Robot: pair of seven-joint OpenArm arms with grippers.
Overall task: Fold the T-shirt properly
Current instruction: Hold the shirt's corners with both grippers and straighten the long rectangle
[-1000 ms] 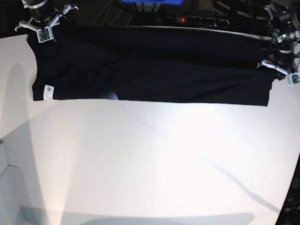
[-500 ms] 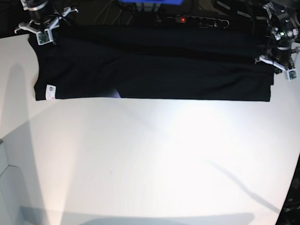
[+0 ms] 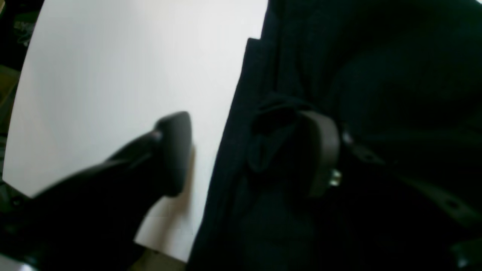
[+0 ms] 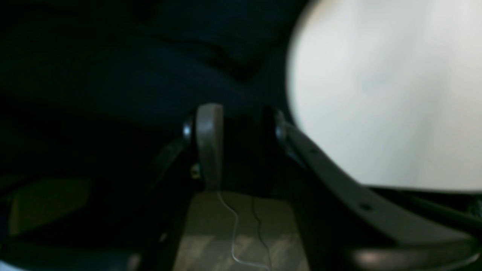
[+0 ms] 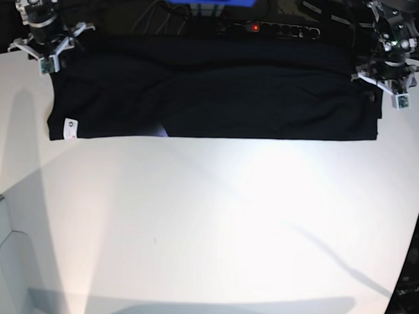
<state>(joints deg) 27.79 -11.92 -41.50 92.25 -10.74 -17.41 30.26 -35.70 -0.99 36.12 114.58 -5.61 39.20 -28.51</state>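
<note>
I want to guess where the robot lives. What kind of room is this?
Probably a robot lab or workshop, not a home. A large black cloth T-shirt lies on a plain white table, two robot arms stand at its far corners, and a black power strip with a red light sits among cables behind.

Both grippers' jaws parted.
</note>
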